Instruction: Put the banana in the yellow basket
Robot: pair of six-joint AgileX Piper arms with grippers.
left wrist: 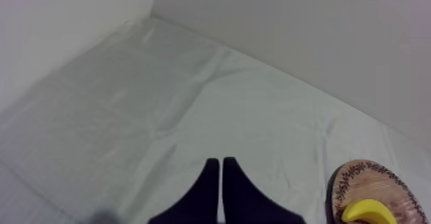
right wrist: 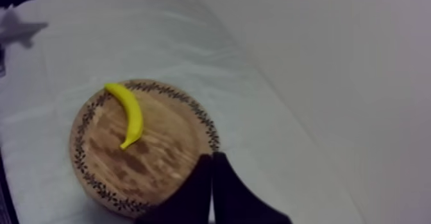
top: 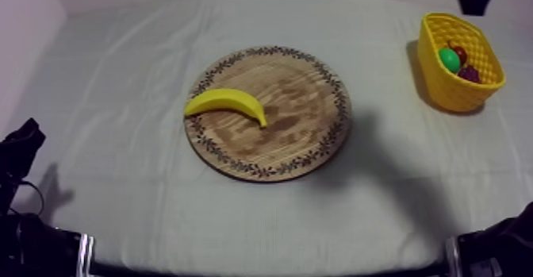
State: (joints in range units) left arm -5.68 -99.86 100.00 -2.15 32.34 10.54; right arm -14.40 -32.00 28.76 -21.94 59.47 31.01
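banana (top: 228, 103) long axis left-right, tip toward board (top: 309, 98) centre | smooth curved yellow | board round grained wood | left gripper (left wrist: 220, 163), right gripper (right wrist: 212, 157) closed, empty

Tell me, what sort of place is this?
Probably a robot test bench, not a kitchen: a cloth-covered table, a toy banana on a wooden board, plus left claw and right claw, both shut.

Banana (top: 226, 102) on board (top: 311, 105) left side; basket (top: 454, 96) far right, fruit (top: 450, 59) inside.
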